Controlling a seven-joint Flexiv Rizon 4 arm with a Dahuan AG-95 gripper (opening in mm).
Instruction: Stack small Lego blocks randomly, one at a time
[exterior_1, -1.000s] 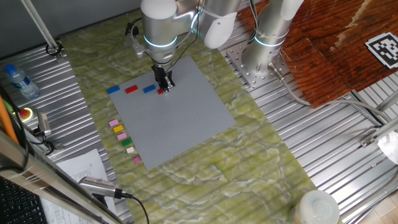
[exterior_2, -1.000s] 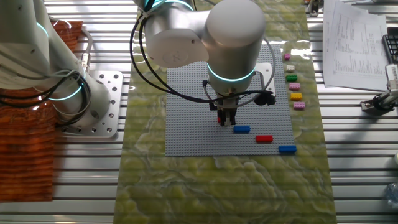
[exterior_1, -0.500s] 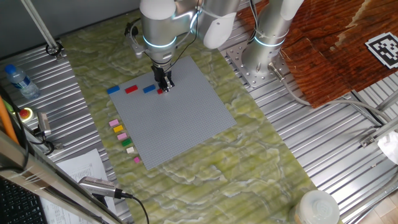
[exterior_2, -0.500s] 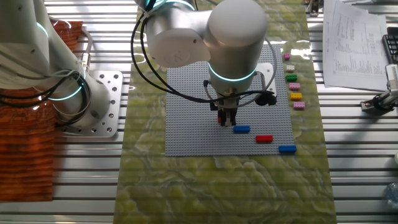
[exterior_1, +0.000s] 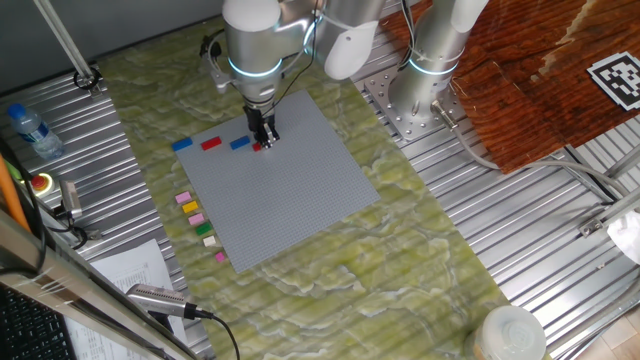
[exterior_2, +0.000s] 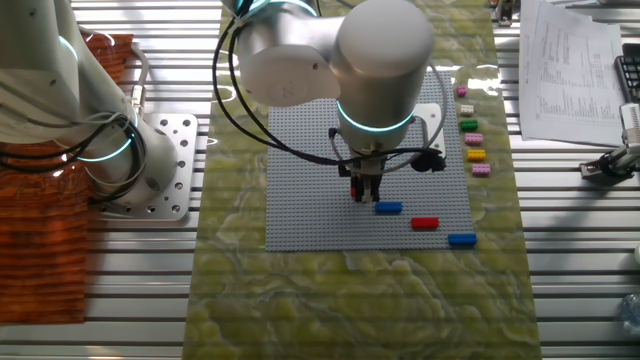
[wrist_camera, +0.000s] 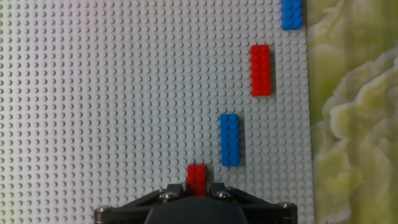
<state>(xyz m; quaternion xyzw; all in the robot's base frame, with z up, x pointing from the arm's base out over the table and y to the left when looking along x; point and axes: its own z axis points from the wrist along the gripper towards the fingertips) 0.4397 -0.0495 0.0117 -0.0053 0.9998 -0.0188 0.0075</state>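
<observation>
The gripper stands low over the grey baseplate, its fingers closed on a red brick that sits on or just above the studs. Against the earlier frames, only the arm body shifts slightly; the gripper holds position, which suggests a press-down or seating step. A blue brick lies just beside the red one, a second red brick and another blue brick farther along. Spare bricks wait in a row on the worktop.
</observation>
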